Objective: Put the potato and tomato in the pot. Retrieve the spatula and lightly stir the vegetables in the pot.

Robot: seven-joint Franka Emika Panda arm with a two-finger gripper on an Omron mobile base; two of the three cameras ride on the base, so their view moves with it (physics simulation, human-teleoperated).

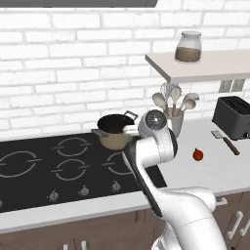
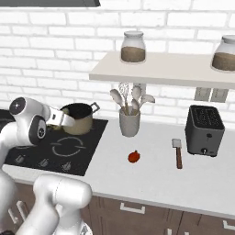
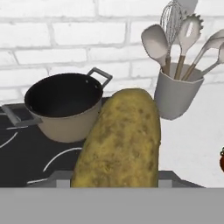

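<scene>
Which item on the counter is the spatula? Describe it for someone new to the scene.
Start at the black toaster on the right of the white counter. The spatula lies flat just left of it. Unlike the spoons upright in the grey utensil cup, it has a brown handle and a flat grey blade.

Small tan-beige cooking pot (image 1: 115, 131) with dark inside sits on the black glass cooktop (image 1: 53, 166), at its 2 o'clock corner. White arm's wrist (image 1: 154, 124) is just beside pot at 3 o'clock. Small round red-orange tomato (image 1: 197, 155) lies on pale counter (image 1: 215, 171), well apart, at 4 o'clock of pot.
</scene>
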